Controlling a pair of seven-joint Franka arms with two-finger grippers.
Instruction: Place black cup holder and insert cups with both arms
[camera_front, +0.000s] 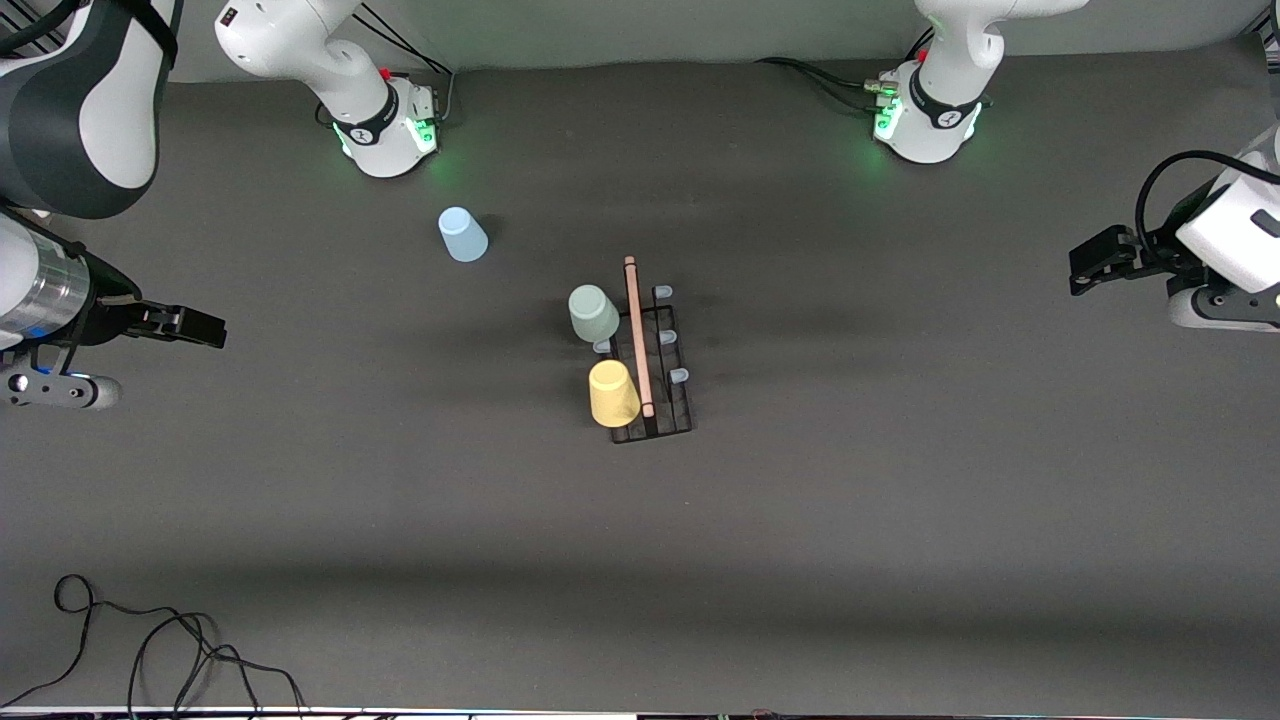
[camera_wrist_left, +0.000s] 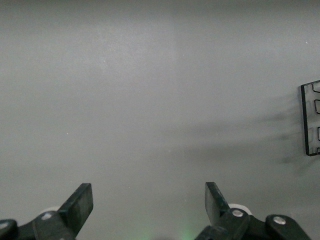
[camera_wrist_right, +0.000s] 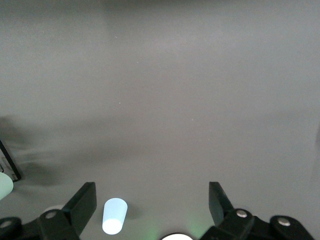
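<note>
Already the black cup holder (camera_front: 652, 375) is set on the worktop (camera_front: 900, 520) about midway between the two arms' ends, with its wooden rod handle (camera_front: 637, 335) running along its length. Two cups are seated on prongs on the side of the holder toward the right arm's end: the grey-green cup (camera_front: 593, 312) farther from the front camera, the yellow cup (camera_front: 613, 392) nearer to it. The light blue cup (camera_front: 462, 234) is left on the worktop, well apart from the holder, farther from the front camera and toward the right arm's base. The right hand (camera_front: 205, 327) is held over bare worktop at the right arm's end with its fingers spread and nothing between them; the left hand (camera_front: 1085, 268) is held likewise, open and empty, over the worktop at the left arm's end, where it appears to wait. One cup is judged to remain. Trouble could be caused by a grasp that tips the light blue cup, since it is small and seemingly light, or by a lowering that misses a free blue-capped prong (camera_front: 679, 376) and shoves the thin wire holder or dislodges the seated cups. No brand, label or legible writing can be made out.
</note>
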